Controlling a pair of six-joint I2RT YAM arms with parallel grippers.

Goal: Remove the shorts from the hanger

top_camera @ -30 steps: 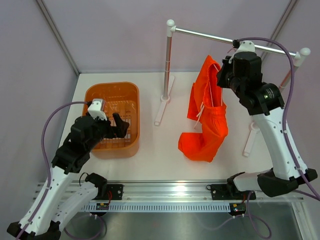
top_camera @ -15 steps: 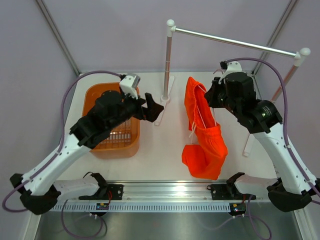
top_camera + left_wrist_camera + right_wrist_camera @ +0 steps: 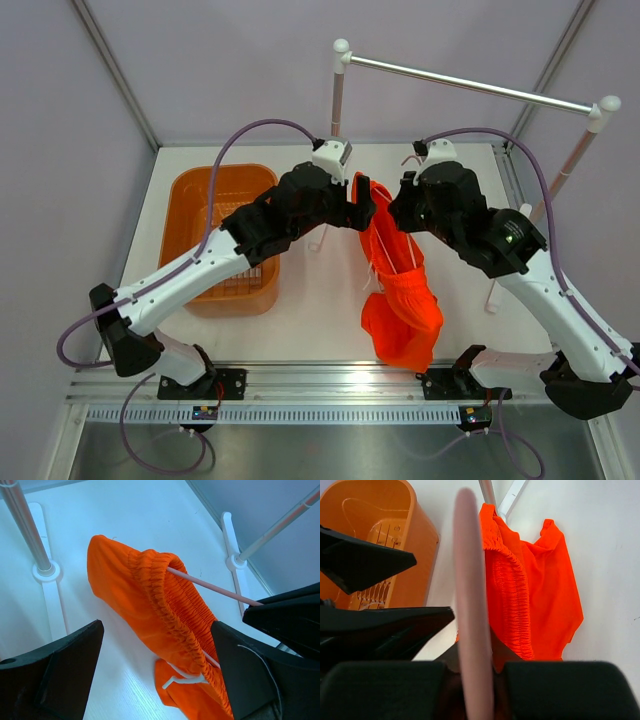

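Note:
The orange-red shorts (image 3: pixel 400 300) hang from the pale pink hanger, lower end bunched on the table. My right gripper (image 3: pixel 399 212) is shut on the hanger's wire (image 3: pixel 470 605), off the rail. My left gripper (image 3: pixel 362 206) is open, its jaws either side of the elastic waistband (image 3: pixel 170 600) without closing on it. The pink wire (image 3: pixel 210 585) runs out of the waistband towards the right gripper. A white drawstring (image 3: pixel 182 677) dangles below. In the right wrist view the shorts (image 3: pixel 535 595) hang just beyond the wire. The hanger's hook sticks up beside the right gripper.
An orange plastic basket (image 3: pixel 190 185) stands at the left, also in the right wrist view (image 3: pixel 355 510). The silver rail (image 3: pixel 470 85) on white-footed posts (image 3: pixel 42 570) crosses the back. My two grippers are close together above the table's middle.
My left arm swung from over the basket to the shorts' waistband. My right arm brought the hanger and shorts down off the rail and leftwards.

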